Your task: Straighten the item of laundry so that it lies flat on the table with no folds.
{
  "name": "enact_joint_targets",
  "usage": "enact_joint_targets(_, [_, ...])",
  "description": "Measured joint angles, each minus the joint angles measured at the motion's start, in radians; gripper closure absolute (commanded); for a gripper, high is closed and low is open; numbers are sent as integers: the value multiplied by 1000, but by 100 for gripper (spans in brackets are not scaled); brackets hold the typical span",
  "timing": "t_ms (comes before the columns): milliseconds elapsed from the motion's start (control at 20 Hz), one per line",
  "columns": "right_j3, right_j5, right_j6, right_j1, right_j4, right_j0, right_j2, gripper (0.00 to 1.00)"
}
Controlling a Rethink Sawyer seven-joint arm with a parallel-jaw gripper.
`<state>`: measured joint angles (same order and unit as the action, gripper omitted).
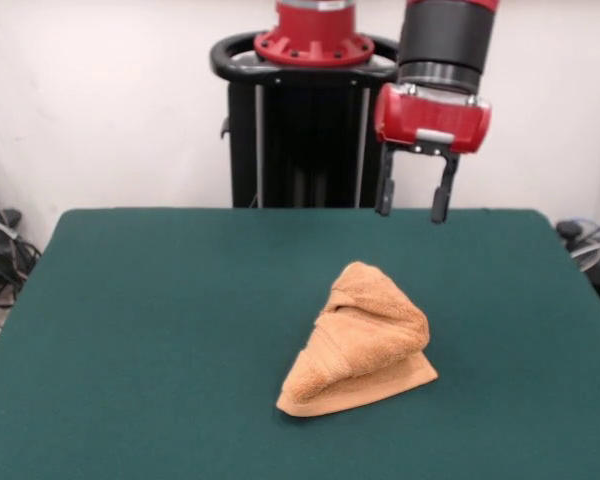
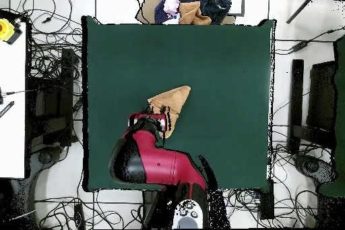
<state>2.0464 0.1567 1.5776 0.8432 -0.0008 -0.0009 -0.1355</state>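
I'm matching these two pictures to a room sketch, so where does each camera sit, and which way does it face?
Front view: across the dark green felt-covered table, facing the robot; shows the black pedestal, red-and-black arm and open gripper.
Overhead view: above the table, looking straight down, robot base at the bottom; shows the arm from above.
Shared: the table, arm and crumpled orange-tan terry-cloth towel.

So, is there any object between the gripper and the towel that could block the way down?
Nothing visible does. The open gripper hangs in the air above the table, behind the bunched towel, and only bare green cloth lies around the towel.
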Motion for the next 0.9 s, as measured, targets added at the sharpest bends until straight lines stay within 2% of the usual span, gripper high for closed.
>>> enact_joint_targets(400, [0,61,0,-29,12,1,-8,0])
enact_joint_targets(900, [1,148,0,-108,18,8,-10,0])
